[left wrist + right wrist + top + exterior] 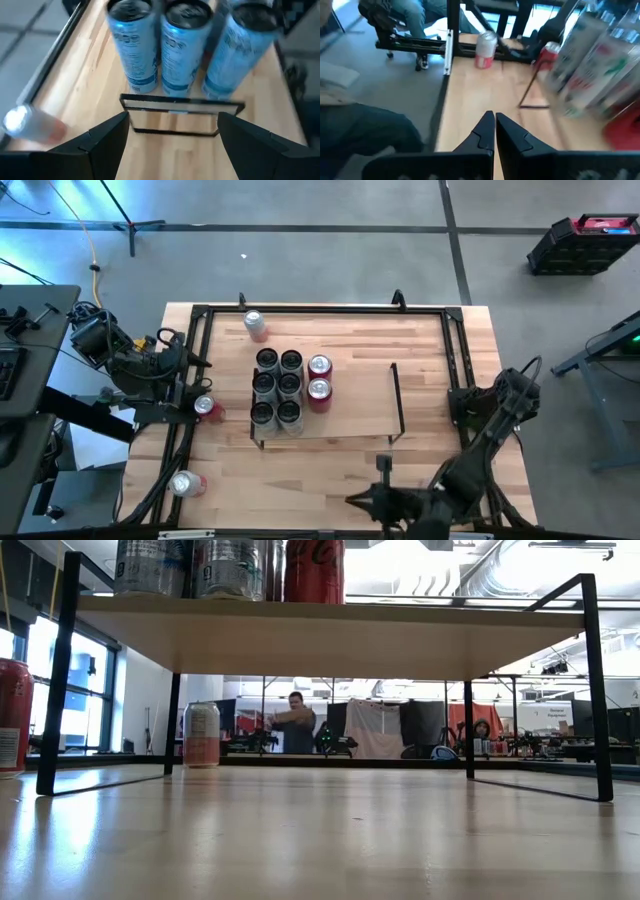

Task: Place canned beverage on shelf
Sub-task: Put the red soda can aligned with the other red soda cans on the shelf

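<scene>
While upright: eight shelved cans (288, 385)

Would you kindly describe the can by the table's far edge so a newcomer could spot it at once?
Start at the shelf in the middle of the table. Look past its cluster of cans toward the far rail. There a pale can with a pinkish base stands alone, off the shelf, nothing beside it.

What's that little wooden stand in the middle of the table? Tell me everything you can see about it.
The shelf is a low, flat board of light wood, held above the tabletop by thin black wire frames at its two ends. It stands level near the table's middle. Eight cans stand upright on its left half: six dark-topped ones in two rows, with two red ones beside them. Its right half is bare. No gripper touches it.
</scene>
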